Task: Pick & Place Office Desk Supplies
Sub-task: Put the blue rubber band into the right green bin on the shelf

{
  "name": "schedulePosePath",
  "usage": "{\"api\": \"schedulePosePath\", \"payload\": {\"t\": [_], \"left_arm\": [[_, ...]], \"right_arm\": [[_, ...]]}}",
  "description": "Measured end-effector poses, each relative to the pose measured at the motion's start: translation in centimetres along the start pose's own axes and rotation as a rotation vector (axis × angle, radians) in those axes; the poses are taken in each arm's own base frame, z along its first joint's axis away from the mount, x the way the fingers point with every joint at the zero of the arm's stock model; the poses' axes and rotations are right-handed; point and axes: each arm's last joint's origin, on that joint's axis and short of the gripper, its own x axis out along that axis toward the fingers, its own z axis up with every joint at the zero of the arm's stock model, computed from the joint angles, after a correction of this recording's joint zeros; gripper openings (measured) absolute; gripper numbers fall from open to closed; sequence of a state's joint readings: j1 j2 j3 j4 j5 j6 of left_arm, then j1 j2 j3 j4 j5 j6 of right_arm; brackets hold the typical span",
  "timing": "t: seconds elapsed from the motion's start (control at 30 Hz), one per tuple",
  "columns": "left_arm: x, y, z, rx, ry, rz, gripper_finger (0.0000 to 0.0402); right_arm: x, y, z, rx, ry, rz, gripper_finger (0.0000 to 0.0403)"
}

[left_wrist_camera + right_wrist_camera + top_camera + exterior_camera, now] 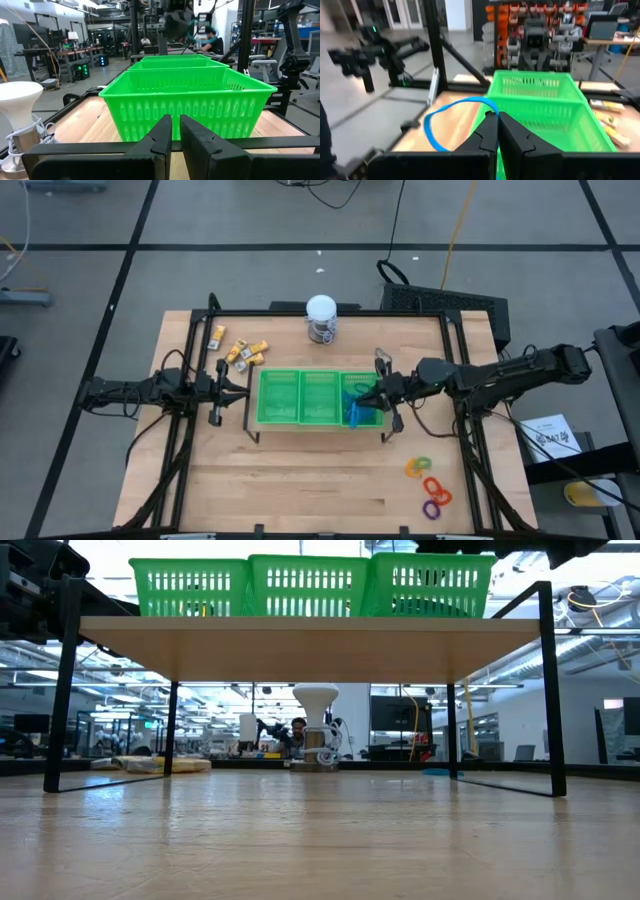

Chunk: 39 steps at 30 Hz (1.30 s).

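Right pincer (497, 131) pinches 1 blue loop (451, 116) above the green tray (555, 107).

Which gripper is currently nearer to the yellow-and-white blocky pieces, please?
Left. The left gripper sits slightly open just left of the green tray, close to the yellow-and-white blocky pieces. The right gripper, shut on a blue loop, is over the tray's far compartment.

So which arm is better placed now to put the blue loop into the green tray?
The right. The right gripper is shut on the blue loop, right at the green tray's right-hand compartment. The left gripper is slightly open and empty beside the tray's left end.
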<state>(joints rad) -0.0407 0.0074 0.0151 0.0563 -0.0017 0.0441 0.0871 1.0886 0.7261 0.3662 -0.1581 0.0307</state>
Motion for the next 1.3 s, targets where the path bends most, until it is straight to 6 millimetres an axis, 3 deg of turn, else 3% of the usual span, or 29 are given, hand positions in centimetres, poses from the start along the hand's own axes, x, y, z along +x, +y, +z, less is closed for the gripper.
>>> {"api": "schedulePosePath", "payload": {"t": [0.3, 0.97, 1.3], "left_arm": [[0.0, 0.0, 0.0, 0.000, 0.000, 0.000, 0.0045], [0.0, 0.0, 0.0, 0.000, 0.000, 0.000, 0.0045], [0.0, 0.0, 0.0, 0.000, 0.000, 0.000, 0.0045]], "right_arm": [[-0.2, -0.5, -1.0, -0.034, 0.106, -0.114, 0.0000], [-0.3, -0.5, -1.2, -0.036, 0.127, -0.118, 0.0013], [-2.2, -0.2, 0.2, -0.039, 0.082, -0.119, 0.0020]]}}
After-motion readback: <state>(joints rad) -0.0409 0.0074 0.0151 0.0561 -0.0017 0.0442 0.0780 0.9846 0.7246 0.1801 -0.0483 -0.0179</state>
